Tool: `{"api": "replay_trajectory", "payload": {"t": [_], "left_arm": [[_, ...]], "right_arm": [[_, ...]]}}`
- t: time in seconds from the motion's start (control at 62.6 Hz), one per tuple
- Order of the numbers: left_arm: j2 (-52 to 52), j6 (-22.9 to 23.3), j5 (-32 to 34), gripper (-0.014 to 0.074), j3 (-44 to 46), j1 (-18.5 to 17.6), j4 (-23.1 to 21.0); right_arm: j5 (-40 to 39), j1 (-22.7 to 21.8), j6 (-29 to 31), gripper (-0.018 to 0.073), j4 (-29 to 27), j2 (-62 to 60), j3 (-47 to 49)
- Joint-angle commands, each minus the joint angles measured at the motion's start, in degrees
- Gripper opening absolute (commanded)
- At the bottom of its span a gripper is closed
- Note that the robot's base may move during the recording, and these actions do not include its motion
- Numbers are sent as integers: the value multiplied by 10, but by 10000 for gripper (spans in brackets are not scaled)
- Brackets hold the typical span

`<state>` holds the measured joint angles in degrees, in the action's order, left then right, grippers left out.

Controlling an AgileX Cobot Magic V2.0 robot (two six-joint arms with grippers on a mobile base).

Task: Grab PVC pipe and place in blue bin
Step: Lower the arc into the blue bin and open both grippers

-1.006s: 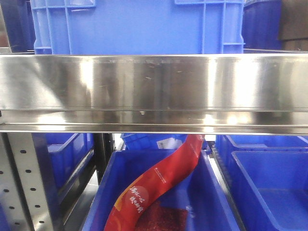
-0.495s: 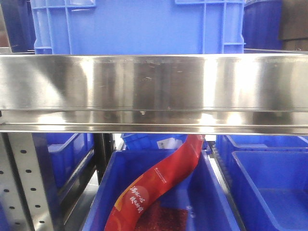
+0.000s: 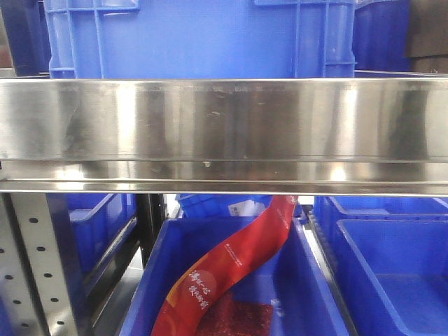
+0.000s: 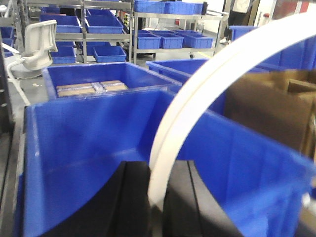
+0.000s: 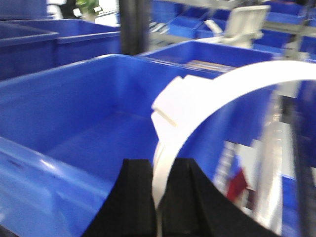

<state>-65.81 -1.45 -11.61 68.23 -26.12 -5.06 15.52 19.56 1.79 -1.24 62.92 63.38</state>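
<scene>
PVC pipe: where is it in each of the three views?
Front view: not in it.
Left wrist: PVC pipe arcs from bottom centre to upper right.
Right wrist: PVC pipe arcs from bottom centre to right edge.
Shared landmark: blue bin beneath it, both wrist views.

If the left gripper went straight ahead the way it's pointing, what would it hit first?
The left gripper, shut on the PVC pipe, would probably meet the far inner wall of the blue bin first; depth is unclear.
</scene>
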Motion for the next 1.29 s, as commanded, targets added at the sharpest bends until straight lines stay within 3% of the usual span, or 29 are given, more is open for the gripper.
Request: {"api": "replay_trajectory", "payload": {"t": [0.0,0.239,0.511,0.591,0.75,0.862,1.134,1.181,1.277], "left_arm": [[-51,2,19,-111,64,-4,-13],[-191,2,25,-111,199,-4,0],[-255,2,44,-91,221,-3,4],[-261,2,39,-13,221,-4,4],[-263,2,31,268,221,-4,4],[-263,2,30,371,221,-4,4],[-260,2,26,333,221,-5,3],[-256,2,17,314,221,-5,2],[-245,2,-12,265,221,-5,2]], "right_arm": [[-9,30,5,-160,-2,56,65],[-41,50,5,-160,-3,197,188],[-16,51,5,-122,-4,264,214],[9,51,5,-34,-4,264,214],[36,51,5,246,-4,264,214],[37,51,5,330,-4,264,214],[40,51,5,326,-6,261,223],[40,51,5,299,-6,256,223],[41,51,5,149,-6,247,223]]}}
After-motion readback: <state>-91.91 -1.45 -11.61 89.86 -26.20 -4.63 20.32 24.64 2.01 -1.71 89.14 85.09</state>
